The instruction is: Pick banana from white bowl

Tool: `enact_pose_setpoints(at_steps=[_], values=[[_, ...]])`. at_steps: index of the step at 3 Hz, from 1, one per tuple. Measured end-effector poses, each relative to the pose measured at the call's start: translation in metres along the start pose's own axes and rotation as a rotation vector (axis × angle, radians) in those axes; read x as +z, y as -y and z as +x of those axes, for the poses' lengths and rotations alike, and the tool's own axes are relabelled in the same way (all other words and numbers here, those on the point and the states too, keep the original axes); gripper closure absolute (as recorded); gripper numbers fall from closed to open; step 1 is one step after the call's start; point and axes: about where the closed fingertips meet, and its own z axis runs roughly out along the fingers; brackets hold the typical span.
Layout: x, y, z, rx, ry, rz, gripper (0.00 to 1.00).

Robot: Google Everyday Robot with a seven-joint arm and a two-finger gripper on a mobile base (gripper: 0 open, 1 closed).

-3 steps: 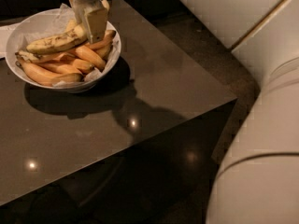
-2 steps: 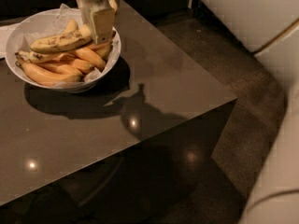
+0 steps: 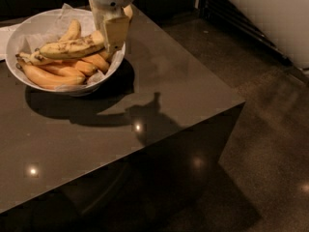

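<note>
The white bowl with a crumpled paper lining stands at the table's far left corner. The banana, long, pale yellow and brown-speckled, lies across the top of the pile. My gripper hangs from the white wrist at the bowl's right rim. It is shut on the banana's right end, with one pale finger in front of it. That end sits slightly raised, and the left end rests on the other bananas.
A shorter speckled banana and several smooth orange bananas also fill the bowl. The dark glossy table drops off at its right and front edges to a dark floor. A white surface stands at the far right.
The banana has shifted to the right in the bowl with the gripper. The large white body at the right has mostly left the view.
</note>
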Motion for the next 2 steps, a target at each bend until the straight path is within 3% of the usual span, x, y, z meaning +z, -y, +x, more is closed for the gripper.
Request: enact_pose_setpoints(at_steps=[1, 2], values=[[0.0, 0.0, 0.0, 0.0, 0.0, 0.0, 1.0], [-0.021, -0.016, 0.006, 0.049, -0.01, -0.002, 1.0]])
